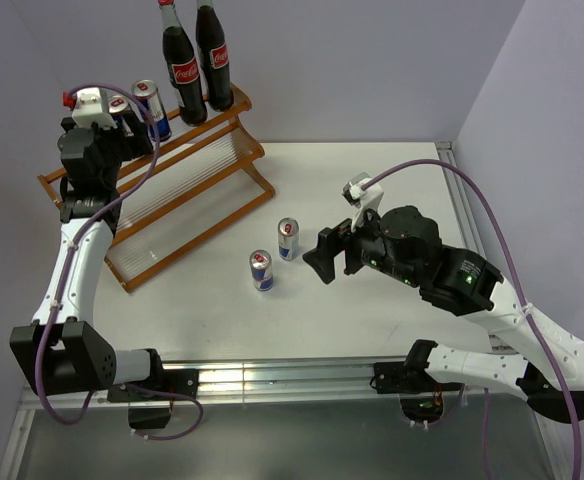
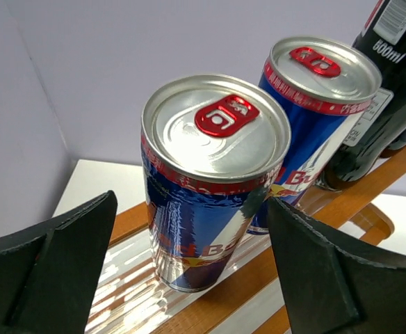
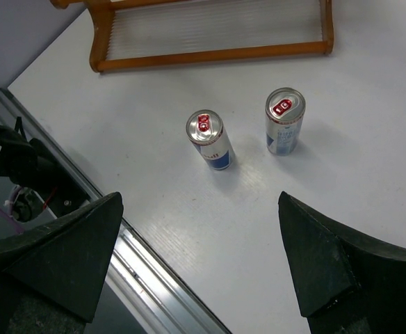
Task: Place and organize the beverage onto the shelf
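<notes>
Left wrist: my left tool (image 2: 189, 202) sits spread around a can (image 2: 213, 174) on the shelf (image 2: 248, 285); right tool (image 3: 201, 198), also spread, hovers above two cans (image 3: 207, 138) nearby.

A white table (image 1: 392, 180) sits between pale lilac walls (image 1: 372, 60).

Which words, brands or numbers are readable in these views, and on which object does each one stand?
"Coca-Cola": red label of the left bottle.
"600ml": label of a bottle in the left wrist view.
"Bu": farther shelf can.
"B": nearer shelf can.
Too small to read: rim print on both shelf cans; print on the nearer table can and the farther table can.
</notes>
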Robot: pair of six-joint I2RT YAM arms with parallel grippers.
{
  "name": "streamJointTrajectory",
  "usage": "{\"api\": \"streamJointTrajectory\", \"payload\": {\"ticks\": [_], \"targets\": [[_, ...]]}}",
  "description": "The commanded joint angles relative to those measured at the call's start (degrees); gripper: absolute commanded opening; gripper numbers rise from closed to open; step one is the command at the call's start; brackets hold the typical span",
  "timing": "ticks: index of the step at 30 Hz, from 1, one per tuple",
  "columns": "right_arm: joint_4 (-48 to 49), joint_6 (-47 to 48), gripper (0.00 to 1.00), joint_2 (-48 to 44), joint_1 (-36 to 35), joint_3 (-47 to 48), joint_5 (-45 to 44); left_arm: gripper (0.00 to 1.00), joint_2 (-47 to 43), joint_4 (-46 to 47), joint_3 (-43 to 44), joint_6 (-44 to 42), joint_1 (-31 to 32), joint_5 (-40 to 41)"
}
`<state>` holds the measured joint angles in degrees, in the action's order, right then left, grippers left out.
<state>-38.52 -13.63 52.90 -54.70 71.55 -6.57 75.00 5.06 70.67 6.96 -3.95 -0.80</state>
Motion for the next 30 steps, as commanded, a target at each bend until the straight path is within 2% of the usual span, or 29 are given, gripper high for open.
{"api": "streamJointTrajectory", "payload": {"ticks": [1,3,12,18,26,30], "targets": [[3.19,-0.08,1.0,-0.7,0.47,1.14,0.5,0.95,-2.23,2.5,1.04,0.42,-0.1,0.18],[3.98,-0.61,1.0,-0.26,0.56,0.44,0.68,1.0,-2.93,1.36,1.48,0.51,-0.1,0.53],[8.02,-3.86,1.0,6.41,0.56,-1.94,1.47,1.0,-9.08,-2.42,3.33,0.42,-0.1,1.59],[10.92,-5.71,1.0,12.83,0.56,-2.99,-5.21,1.0,-14.7,-4.88,4.82,2.61,-0.1,1.33],[12.77,-5.97,0.98,23.54,0.56,-0.27,-4.59,0.99,-19.89,-18.74,7.72,6.22,1.04,5.01],[12.68,-6.67,0.98,28.03,0.56,1.4,-5.65,1.0,-23.05,-22.46,5.37,7.1,1.04,4.84]]}}
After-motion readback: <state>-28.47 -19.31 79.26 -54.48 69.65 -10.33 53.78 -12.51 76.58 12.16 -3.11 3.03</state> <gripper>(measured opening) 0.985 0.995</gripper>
